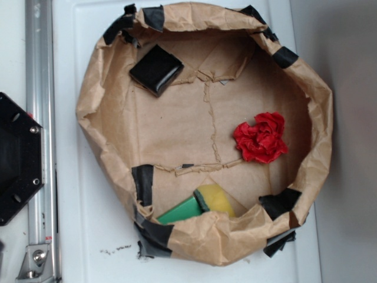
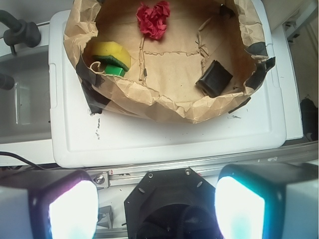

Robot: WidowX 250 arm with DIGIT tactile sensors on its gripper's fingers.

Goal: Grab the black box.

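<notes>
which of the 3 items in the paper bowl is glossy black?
The black box, flat and square, near the bowl's wall. The paper flower is red; the block with sponge is green and yellow.

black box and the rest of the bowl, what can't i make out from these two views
- Black box: underside hidden in both views; it lies on the brown paper bowl.
- Green block with yellow sponge: lower part covered by the bowl's folded rim in the exterior view.
- Tool: absent from the exterior view; in the wrist view the fingers are blurred, glaring and cut by the bottom edge.
- Red paper flower: top cropped in the wrist view.
</notes>
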